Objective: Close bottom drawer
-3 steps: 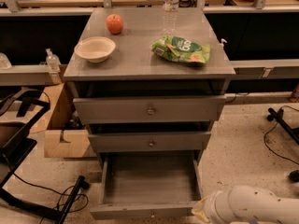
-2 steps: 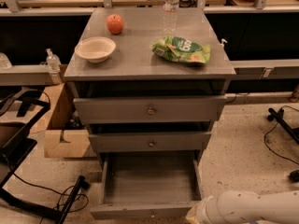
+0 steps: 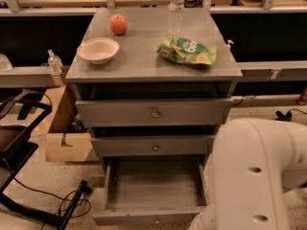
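The bottom drawer [image 3: 152,189] of the grey cabinet stands pulled far out, its shallow box empty and its front panel [image 3: 144,217] at the lower edge of the view. My white arm [image 3: 256,174] fills the lower right corner, beside the drawer's right side. The gripper itself is out of view, hidden below or behind the arm. The two upper drawers, the widest one [image 3: 154,112] and the mid-width one [image 3: 154,146], stand slightly out.
On the cabinet top [image 3: 139,63] are an orange fruit [image 3: 118,24], a white bowl [image 3: 98,50], a water bottle [image 3: 176,4] and a green snack bag [image 3: 187,51]. A cardboard box [image 3: 64,138] and black cables [image 3: 57,200] lie at the left.
The view of the cabinet has not changed. My arm now looms much larger at the lower right. The bottom drawer is still open.
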{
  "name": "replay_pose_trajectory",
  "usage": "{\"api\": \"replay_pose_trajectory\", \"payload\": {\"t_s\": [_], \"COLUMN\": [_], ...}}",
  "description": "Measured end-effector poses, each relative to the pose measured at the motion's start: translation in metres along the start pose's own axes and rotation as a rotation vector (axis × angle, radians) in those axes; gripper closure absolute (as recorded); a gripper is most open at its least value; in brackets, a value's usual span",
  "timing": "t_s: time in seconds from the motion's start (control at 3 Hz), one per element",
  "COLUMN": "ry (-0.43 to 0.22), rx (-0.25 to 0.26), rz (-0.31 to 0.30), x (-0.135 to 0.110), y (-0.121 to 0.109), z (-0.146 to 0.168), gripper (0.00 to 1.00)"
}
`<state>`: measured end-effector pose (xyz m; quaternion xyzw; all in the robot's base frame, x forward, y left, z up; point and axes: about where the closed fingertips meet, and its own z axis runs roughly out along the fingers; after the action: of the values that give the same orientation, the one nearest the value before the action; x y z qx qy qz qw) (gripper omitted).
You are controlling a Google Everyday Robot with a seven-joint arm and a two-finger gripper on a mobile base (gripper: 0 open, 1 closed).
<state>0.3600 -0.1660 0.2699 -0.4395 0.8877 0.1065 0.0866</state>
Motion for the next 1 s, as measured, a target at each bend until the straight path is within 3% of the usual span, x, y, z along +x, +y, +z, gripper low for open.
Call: {"api": "replay_pose_trajectory", "payload": {"t_s": [0.33,0.67,1.0], "ry": [-0.019,-0.075,-0.099], "rx": [-0.044,-0.087,-0.059], "rz": [0.007,0.059,0.091], "x": [-0.011,-0.002,-0.004], "y": [-0.006,-0.013,-0.033], "z": [0.054,0.096,0.099], "gripper": [1.0,1.0,1.0]}}
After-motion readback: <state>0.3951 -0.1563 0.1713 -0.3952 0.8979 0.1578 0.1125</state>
